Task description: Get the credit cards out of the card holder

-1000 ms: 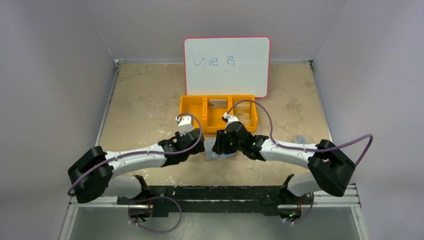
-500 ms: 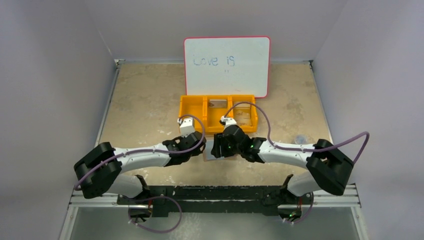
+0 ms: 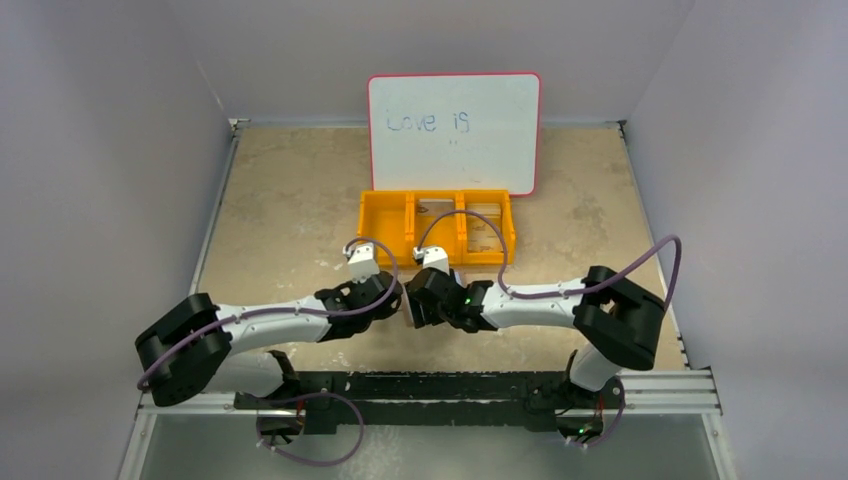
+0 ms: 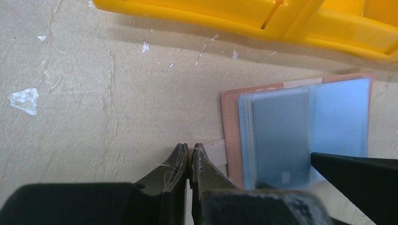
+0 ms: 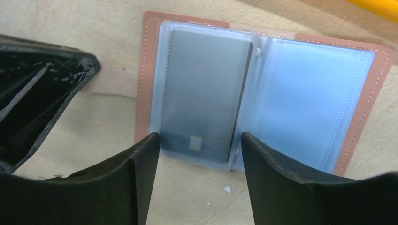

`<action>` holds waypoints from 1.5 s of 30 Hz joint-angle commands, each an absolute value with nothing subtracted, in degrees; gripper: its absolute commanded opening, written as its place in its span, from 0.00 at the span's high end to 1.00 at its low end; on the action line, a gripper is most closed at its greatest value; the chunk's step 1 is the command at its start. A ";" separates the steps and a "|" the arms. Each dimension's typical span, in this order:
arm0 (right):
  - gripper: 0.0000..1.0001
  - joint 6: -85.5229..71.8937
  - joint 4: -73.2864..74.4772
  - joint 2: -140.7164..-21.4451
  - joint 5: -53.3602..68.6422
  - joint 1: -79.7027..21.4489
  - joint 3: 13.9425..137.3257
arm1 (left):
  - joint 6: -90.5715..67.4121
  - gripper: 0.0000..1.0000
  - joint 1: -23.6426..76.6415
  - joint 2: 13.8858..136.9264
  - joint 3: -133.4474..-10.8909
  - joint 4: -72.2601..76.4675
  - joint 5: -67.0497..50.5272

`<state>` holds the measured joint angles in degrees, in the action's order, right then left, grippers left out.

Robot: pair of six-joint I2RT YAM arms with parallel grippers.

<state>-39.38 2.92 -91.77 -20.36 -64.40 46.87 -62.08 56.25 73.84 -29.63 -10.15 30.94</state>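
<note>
In its own camera my left gripper [image 4: 190, 159] hides the near edge of the card holder [image 4: 230, 136], and the orange tray [image 4: 197, 14] runs off the top. I cannot tell whether its closed tips pinch the strap [image 5: 115, 82]. Beside my right gripper [image 5: 199, 143], the print on the grey card [image 5: 202, 89] is too soft to read. From above, both grippers cover the holder almost wholly, and the tray's contents are too small to name.
</note>
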 commanded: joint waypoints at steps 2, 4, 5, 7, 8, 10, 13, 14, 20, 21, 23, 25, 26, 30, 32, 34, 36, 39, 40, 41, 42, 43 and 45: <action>0.36 -41.65 5.85 -93.77 -26.43 -64.60 47.96 | -63.55 1.00 55.89 71.98 -28.60 -8.28 33.27; 0.36 -41.62 5.89 -94.75 -26.48 -64.68 48.51 | -63.62 1.00 55.90 72.18 -28.50 -7.91 33.08; 0.41 -41.64 5.94 -95.09 -26.55 -64.69 48.77 | -63.55 1.00 55.90 72.41 -28.48 -7.78 33.05; 0.47 -42.79 6.70 -95.14 -27.28 -64.77 48.83 | -63.70 1.00 55.90 72.54 -28.44 -7.74 33.05; 0.47 -43.44 7.19 -94.80 -27.70 -64.78 48.85 | -63.78 1.00 55.85 72.51 -28.50 -7.82 33.13; 0.48 -45.55 8.95 -93.61 -27.96 -64.78 48.80 | -63.92 1.00 55.84 72.30 -28.34 -7.92 33.27; 0.49 -47.10 9.89 -91.52 -28.00 -64.71 48.34 | -63.89 1.00 55.90 71.96 -28.21 -8.24 33.45; 0.48 -47.11 9.51 -90.87 -27.85 -64.69 48.17 | -63.97 1.00 55.90 71.85 -28.22 -8.38 33.55; 0.41 -50.36 11.32 -89.55 -28.36 -64.16 48.30 | -63.94 1.00 55.87 71.56 -28.22 -8.89 33.84; 0.41 -51.34 12.03 -89.67 -29.00 -63.83 48.26 | -63.95 1.00 55.90 71.56 -28.21 -8.88 33.86; 0.42 -53.05 13.82 -90.22 -30.28 -62.92 48.27 | -63.81 1.00 55.89 71.46 -28.21 -8.95 33.84; 0.43 -53.95 14.75 -90.46 -30.76 -62.07 48.26 | -63.84 1.00 55.85 71.41 -28.21 -9.17 33.90; 0.43 -54.49 15.29 -90.40 -31.14 -61.86 48.13 | -63.78 1.00 55.85 71.37 -28.21 -9.22 33.92; 0.41 -54.86 15.64 -87.72 -31.83 -60.47 46.84 | -63.80 1.00 55.89 70.97 -28.13 -9.58 34.09; 0.41 -54.73 14.93 -85.45 -30.78 -59.24 45.53 | -63.66 1.00 55.90 70.92 -28.20 -9.65 34.03; 0.41 -54.45 13.40 -83.86 -29.44 -57.77 43.72 | -63.47 1.00 55.85 70.98 -28.30 -9.84 34.10; 0.40 -54.82 12.79 -82.94 -28.17 -55.91 42.01 | -63.32 1.00 55.89 71.03 -28.30 -9.84 34.10; 0.40 -54.86 11.88 -81.52 -26.81 -54.63 40.18 | -63.06 1.00 55.89 71.31 -28.63 -9.89 34.08; 0.40 -54.74 11.68 -81.14 -26.61 -54.55 39.96 | -62.90 1.00 55.90 71.43 -28.73 -9.85 33.96; 0.40 -54.68 11.69 -80.86 -26.41 -54.31 39.84 | -62.78 1.00 55.88 71.62 -28.88 -9.70 33.86; 0.40 -54.66 11.76 -80.66 -26.21 -53.98 39.91 | -62.68 1.00 55.88 71.89 -29.05 -9.60 33.76; 0.41 -54.48 12.03 -80.42 -26.00 -53.61 40.09 | -62.58 1.00 55.85 72.09 -29.27 -9.58 33.69; 0.41 -54.58 13.18 -79.79 -26.20 -53.06 40.53 | -62.26 1.00 55.85 72.41 -29.73 -9.67 33.58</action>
<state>-53.58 12.21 -81.78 -25.91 -53.98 40.16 -62.94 56.25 72.31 -28.47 -10.00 32.01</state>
